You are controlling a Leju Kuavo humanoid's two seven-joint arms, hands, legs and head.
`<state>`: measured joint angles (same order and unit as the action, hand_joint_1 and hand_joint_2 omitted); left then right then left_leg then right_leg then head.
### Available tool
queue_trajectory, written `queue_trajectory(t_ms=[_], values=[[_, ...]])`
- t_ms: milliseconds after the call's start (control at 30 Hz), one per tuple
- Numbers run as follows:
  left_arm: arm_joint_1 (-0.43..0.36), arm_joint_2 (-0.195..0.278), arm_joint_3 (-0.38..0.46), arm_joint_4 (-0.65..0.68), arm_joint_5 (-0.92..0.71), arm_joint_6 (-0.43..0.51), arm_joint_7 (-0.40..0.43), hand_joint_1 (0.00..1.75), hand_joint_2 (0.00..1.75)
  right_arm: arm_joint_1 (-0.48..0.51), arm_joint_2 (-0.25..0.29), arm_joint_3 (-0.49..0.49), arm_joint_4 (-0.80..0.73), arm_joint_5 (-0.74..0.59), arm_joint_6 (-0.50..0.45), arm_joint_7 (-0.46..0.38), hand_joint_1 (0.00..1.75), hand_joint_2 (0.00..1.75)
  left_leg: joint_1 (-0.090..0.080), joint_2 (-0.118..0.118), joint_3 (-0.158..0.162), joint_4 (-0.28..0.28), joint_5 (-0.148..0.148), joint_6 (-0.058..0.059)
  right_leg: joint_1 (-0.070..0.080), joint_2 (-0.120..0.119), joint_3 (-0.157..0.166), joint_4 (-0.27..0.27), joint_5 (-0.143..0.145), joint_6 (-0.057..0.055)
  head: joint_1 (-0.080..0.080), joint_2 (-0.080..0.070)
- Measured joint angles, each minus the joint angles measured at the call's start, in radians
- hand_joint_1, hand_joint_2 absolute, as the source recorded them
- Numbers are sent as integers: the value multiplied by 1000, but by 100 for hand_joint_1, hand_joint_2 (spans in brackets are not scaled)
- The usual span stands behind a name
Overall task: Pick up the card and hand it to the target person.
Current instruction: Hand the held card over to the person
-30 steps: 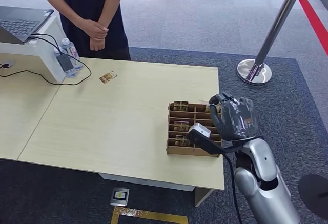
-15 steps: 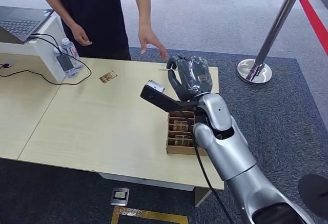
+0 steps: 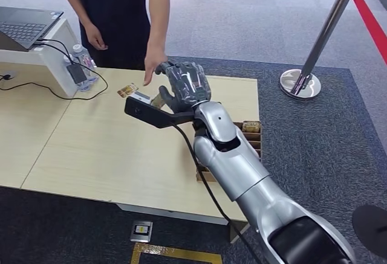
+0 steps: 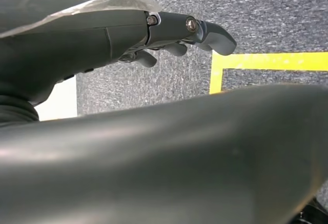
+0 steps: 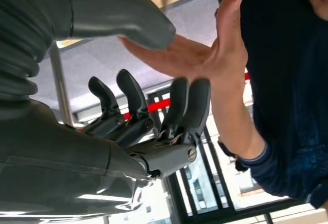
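My right hand [image 3: 185, 84] reaches out over the table [image 3: 91, 149] toward a person in a dark shirt [image 3: 118, 16]. A small tan card [image 3: 158, 100] shows at the underside of its fingers, pinched there. The person's hand [image 3: 150, 70] hovers just beyond my fingertips, palm open. In the right wrist view that hand [image 5: 201, 60] lies between my thumb and my curled fingers [image 5: 182, 106]; the card is hidden there. My left hand [image 4: 116, 34] hangs over the carpet with its fingers straight and nothing in it.
The cardboard card box [image 3: 251, 132] sits near the table's right edge, partly behind my arm. Another card [image 3: 127, 90] lies flat near the person. A white stand with a laptop [image 3: 23, 25], cables and a bottle [image 3: 84, 63] is at the far left. A stanchion base [image 3: 301, 84] stands on the carpet.
My right arm swung from the card box up and leftward across the table toward the person. The person unclasped their hands and brought one down to meet my hand.
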<state>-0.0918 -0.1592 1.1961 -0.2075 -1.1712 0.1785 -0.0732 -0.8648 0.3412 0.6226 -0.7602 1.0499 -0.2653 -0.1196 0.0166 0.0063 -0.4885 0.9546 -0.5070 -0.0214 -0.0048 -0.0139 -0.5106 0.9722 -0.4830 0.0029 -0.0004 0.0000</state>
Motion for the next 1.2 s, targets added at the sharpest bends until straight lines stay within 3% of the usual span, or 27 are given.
queue_trajectory(t_ms=[333, 567, 833, 1033, 1200], values=[[0, -5, 1, 0, 5, 6, 33, 0, 0, -3, 16, 18, 29, -17, -28, 4, 0, 175, 0, 0, 0, 0, 0, 0, 0, 0, 0, 0, 0, 0, 0, 0], [0, -5, 1, 0, 8, 7, 30, 0, 0, 22, -8, 23, -17, -15, -28, 15, 0, 175, 0, 0, 0, 0, 0, 0, 0, 0, -1, 0, 0, 0, 0, 0], [5, -6, 5, 0, 22, 10, 16, 0, 0, 181, -153, 18, -287, 21, -88, 44, 0, 175, 0, 0, -1, 0, 0, 0, 0, 0, -1, -2, 1, 1, 0, 0], [6, -14, 11, 0, 34, 15, 20, 0, 0, 369, -268, -36, -536, 63, -170, 45, 0, 175, 0, -1, -1, 0, -1, 1, 0, 0, -1, -3, 1, 1, 0, 0], [5, -20, 16, 0, 42, 20, 31, 0, 0, 527, -326, -106, -709, 61, -229, 33, 0, 175, 0, -1, -2, 0, -1, 1, 0, 0, -2, -3, 1, 1, 0, 0]])
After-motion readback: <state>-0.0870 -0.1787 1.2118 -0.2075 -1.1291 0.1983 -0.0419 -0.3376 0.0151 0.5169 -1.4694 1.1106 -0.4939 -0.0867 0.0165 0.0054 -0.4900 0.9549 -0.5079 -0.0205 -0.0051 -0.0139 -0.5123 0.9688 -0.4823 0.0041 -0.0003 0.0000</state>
